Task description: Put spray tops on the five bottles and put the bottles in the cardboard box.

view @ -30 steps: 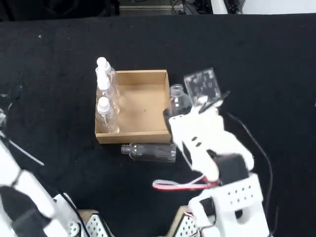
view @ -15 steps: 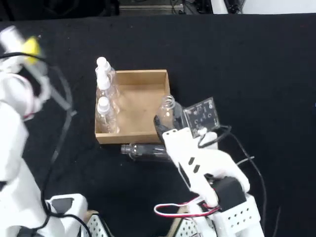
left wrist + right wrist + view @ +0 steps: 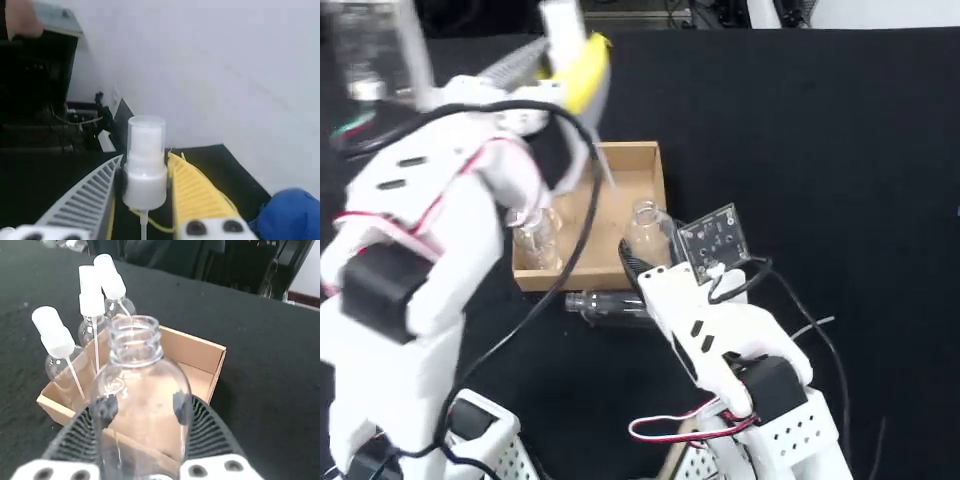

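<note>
High view: left claw [image 3: 572,62], clamping a spray top [image 3: 145,167], has swung toward the open bottle [image 3: 645,226] that the right claw [image 3: 143,405] grips, so capping looks next.

In the high view the cardboard box [image 3: 638,152] is covered from 9 to 11 o'clock by the left arm [image 3: 440,230], and only one capped bottle [image 3: 534,238] is partly seen there. The lying bottle [image 3: 605,303] is hidden at its 3 o'clock end by the right arm [image 3: 715,320]. The tube of the spray top [image 3: 145,165] and the base of the open bottle [image 3: 140,395] are cut off at the picture's edge in the wrist views.
</note>
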Robot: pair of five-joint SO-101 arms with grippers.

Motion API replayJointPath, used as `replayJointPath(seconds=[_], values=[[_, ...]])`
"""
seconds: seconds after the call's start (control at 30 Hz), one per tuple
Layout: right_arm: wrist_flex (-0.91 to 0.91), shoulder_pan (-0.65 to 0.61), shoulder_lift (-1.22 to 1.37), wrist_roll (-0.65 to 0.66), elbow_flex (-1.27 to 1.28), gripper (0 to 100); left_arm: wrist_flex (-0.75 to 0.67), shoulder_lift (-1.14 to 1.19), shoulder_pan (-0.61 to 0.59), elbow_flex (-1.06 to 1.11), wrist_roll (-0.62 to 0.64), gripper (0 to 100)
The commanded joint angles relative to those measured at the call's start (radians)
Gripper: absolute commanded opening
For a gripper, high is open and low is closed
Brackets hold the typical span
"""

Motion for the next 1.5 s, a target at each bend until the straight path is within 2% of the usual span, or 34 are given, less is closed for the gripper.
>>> replayJointPath(seconds=[0.0,0.2,0.7,0.8,1.0,1.17,1.3,1.47], values=[[-0.032,-0.014,-0.022,-0.009,-0.008,1.1,-0.118,-0.009,0.030,0.108,0.008,3],[-0.034,-0.014,-0.022,-0.009,-0.012,1.1,-0.192,-0.009,0.031,0.203,0.008,3],[-0.034,-0.012,-0.022,-0.009,-0.010,1.1,-0.181,-0.023,0.142,0.357,0.009,3],[-0.034,-0.012,-0.022,-0.009,-0.010,1.1,-0.133,-0.080,0.142,0.390,0.009,4],[-0.034,-0.012,-0.022,-0.009,-0.013,1.1,-0.003,-0.186,0.131,0.443,0.014,25],[-0.035,-0.012,-0.022,-0.009,-0.013,1.1,0.078,-0.236,0.137,0.429,0.008,23],[-0.078,-0.011,-0.022,-0.009,0.010,1.1,0.087,-0.301,0.102,0.378,0.008,21],[-0.227,-0.011,-0.022,-0.009,0.061,1.0,0.087,-0.422,-0.082,0.424,0.008,19]])
